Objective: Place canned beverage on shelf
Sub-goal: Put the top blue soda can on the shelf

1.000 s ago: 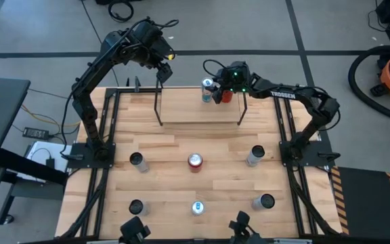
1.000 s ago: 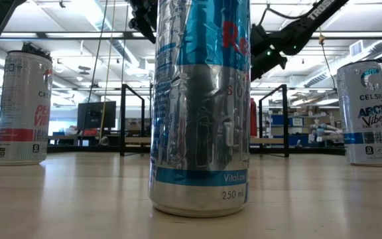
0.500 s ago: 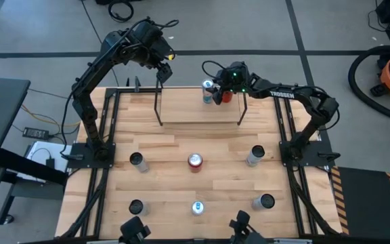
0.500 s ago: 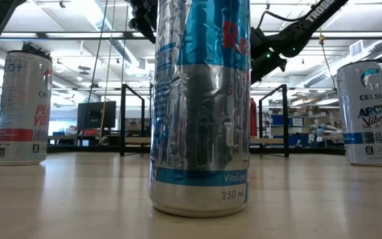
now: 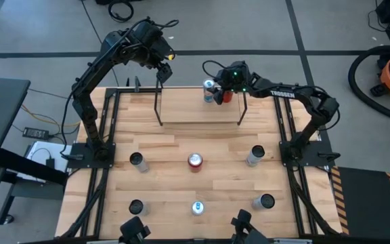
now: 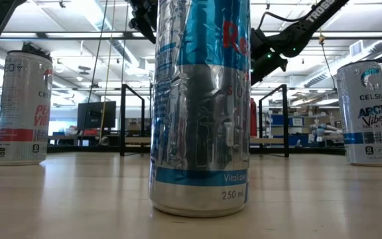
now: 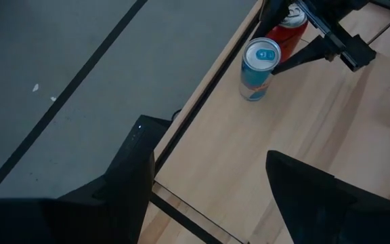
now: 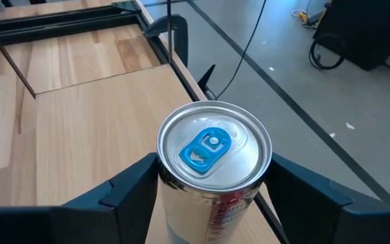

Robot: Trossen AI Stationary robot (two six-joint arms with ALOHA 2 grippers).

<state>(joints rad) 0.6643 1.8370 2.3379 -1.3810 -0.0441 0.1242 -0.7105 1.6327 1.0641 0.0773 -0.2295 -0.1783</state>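
A blue-and-silver can with a blue tab stands upright at the far edge of the shelf's pale board, between the black wire frames. My right gripper is shut on it, and the can is in the lower middle of the right wrist view. A red can stands just right of it on the board. My left gripper hangs open and empty above the shelf's far left corner; its wrist view shows both cans. My right gripper pinches the can's upper side wall between its two fingers, one finger on each side, just below the rim. The fingers slant down from the table's far right. The can is upright; its base seems to rest on the board.
Several more cans stand on the tabletop nearer the front: three in a middle row and three in a near row. One near can blocks most of the low view. The table's far edge runs right behind the shelf.
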